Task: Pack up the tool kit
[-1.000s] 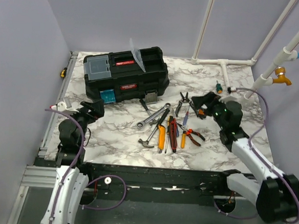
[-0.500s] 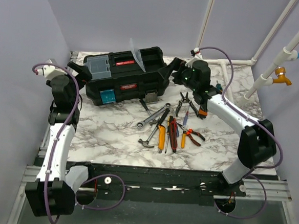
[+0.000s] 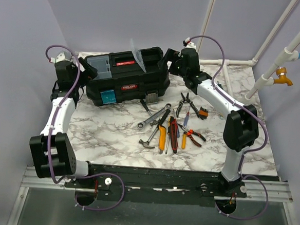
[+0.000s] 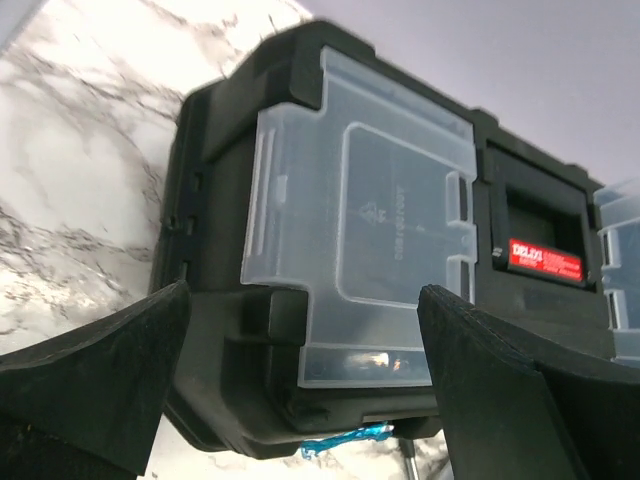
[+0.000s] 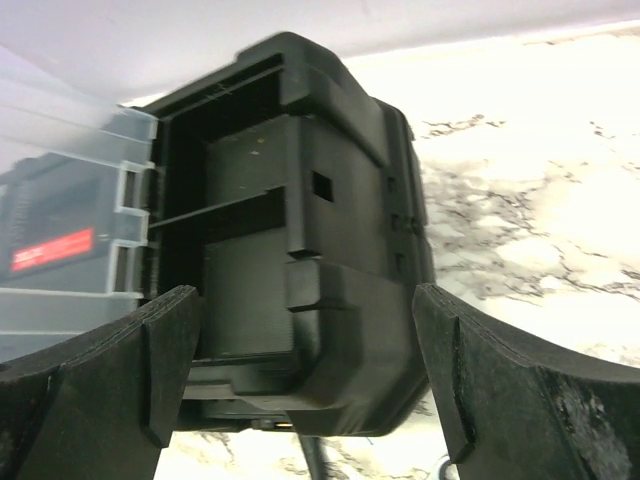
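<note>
A black toolbox (image 3: 127,75) with clear lid compartments stands at the back of the marble table; one clear lid flap (image 3: 137,54) on top stands raised. My left gripper (image 3: 87,70) is open at the box's left end, which fills the left wrist view (image 4: 330,250) between the fingers (image 4: 100,380). My right gripper (image 3: 168,59) is open at the box's right end, seen in the right wrist view (image 5: 300,250) between the fingers (image 5: 520,400). Loose tools lie in front: wrenches (image 3: 152,118), a hammer (image 3: 151,137), screwdrivers (image 3: 171,134), pliers (image 3: 192,137).
White pipes (image 3: 223,62) run along the back right, with a yellow tap (image 3: 282,75). A small screwdriver (image 3: 219,87) and a brush (image 3: 202,113) lie right of the tools. Purple walls close in the left and back.
Both arms have swung from over the table to the toolbox ends: the left to the left end, the right to the right end. The tools have not moved.
</note>
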Controlling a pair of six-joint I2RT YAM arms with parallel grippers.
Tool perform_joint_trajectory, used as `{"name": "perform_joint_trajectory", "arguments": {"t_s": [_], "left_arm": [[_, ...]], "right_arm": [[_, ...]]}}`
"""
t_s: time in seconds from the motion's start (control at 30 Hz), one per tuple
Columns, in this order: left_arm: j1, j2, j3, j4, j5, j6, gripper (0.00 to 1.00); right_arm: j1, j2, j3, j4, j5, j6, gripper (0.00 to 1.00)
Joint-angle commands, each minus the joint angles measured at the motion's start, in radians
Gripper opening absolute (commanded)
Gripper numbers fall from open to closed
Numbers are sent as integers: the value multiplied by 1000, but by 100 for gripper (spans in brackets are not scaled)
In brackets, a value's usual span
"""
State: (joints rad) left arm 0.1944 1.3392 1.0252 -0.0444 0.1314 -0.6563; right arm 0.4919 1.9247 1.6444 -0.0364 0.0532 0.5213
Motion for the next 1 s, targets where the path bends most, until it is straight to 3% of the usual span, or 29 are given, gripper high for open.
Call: {"name": "perform_joint_trajectory", "arguments": {"t_s": [0.0,0.13,0.27,0.33,0.43,0.57,0.73,0.8,0.97], "left_arm": [[6,69,24,20,177,-32,97],[-15,86,-66,161,282,-116,88],[-100,12,-186,228,246,-161,84],[-157,-50,-264,274,201,-169,83],[-233,-127,-336,305,150,-182,83],[-278,-231,-376,270,94,-168,83],[-277,-322,-368,171,0,-96,86],[-276,-329,-346,133,-14,-71,88],[-271,-348,-323,105,-25,-42,89]], "right_arm": [[8,61,30,-81,86,-66,92],[7,140,120,-143,111,-82,88],[-15,173,169,-151,128,-94,75],[-36,193,206,-154,70,-109,74],[-50,206,268,-193,38,-142,78],[-50,121,249,-208,110,-191,93],[-49,-59,151,-181,198,-250,96],[-48,-141,70,-122,109,-280,92],[-20,-328,-126,26,-279,-350,83]]}}
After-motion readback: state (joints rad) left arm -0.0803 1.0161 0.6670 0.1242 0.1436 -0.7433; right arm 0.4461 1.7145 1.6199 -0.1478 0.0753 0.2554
